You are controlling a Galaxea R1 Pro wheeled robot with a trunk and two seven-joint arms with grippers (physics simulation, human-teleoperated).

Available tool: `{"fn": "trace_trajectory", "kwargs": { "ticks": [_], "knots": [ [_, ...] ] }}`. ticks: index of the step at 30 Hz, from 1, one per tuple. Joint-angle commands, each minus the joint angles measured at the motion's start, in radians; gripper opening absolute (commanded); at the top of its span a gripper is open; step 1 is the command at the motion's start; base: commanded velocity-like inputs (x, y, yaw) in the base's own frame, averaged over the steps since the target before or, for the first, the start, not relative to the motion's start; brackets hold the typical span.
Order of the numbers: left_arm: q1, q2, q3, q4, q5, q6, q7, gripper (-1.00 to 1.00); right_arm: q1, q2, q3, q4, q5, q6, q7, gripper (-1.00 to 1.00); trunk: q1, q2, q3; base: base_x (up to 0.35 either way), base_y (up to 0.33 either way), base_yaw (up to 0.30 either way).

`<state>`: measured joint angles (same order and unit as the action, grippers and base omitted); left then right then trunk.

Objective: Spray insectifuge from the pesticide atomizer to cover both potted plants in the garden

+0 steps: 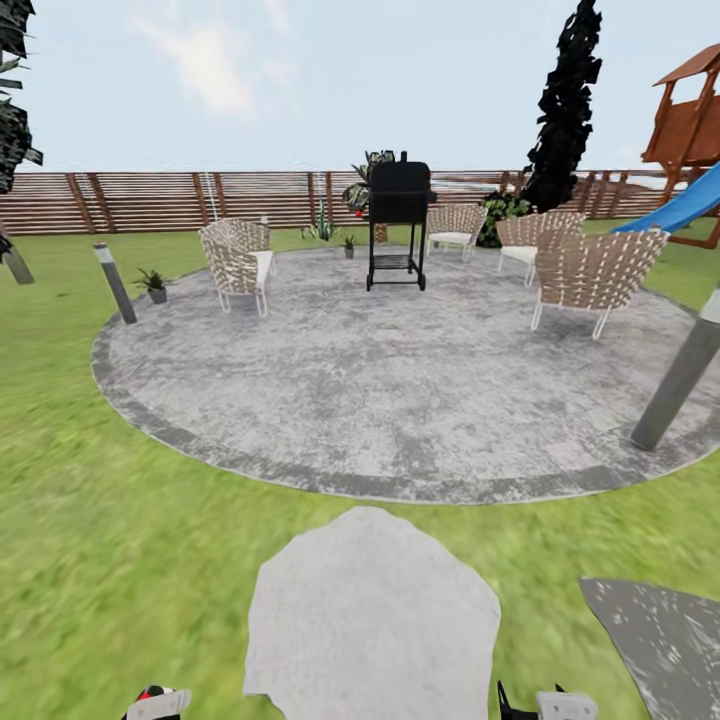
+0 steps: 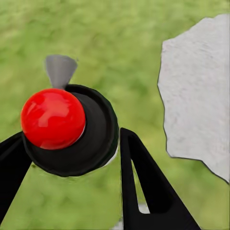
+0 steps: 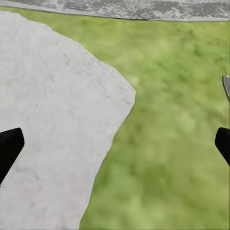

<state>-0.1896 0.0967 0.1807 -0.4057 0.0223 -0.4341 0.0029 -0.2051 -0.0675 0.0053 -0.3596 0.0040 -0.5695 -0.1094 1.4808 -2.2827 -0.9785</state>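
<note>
Our left gripper (image 2: 72,158) spread around a glossy red ball on a black round body, its identity unclear to us, our right gripper (image 3: 115,143) spread over lawn (image 1: 90,560) beside a pale rough slab (image 1: 370,620), two potted plants (image 1: 155,285) (image 1: 349,245) tiny by the mottled stone patio (image 1: 400,400).

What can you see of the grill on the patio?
The grill is black, with a boxy closed hood, a small stub on top, thin legs and a low rack between them. It stands upright at the patio's far side, between wicker chairs and in front of the fence. Nothing appears to touch it but the paving.
</note>
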Motion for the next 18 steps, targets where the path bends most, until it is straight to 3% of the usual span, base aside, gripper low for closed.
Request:
{"fn": "trace_trajectory", "kwargs": {
  "ticks": [1, 18],
  "knots": [
    [-0.001, 0.000, 0.000, 0.001, 0.002, -0.003, 0.000, -1.00, -0.001, 0.000, 0.001, 0.001, 0.001, -0.003, -0.003, 1.00, 0.000, 0.000, -0.001, 0.339, 0.000, 0.000],
    [-0.001, 0.000, 0.000, 0.001, 0.002, -0.004, 0.000, -1.00, -0.001, 0.000, 0.001, 0.001, 0.001, -0.003, -0.003, 1.00, 0.000, 0.000, -0.001, 0.338, 0.000, 0.000]
  ]
}}
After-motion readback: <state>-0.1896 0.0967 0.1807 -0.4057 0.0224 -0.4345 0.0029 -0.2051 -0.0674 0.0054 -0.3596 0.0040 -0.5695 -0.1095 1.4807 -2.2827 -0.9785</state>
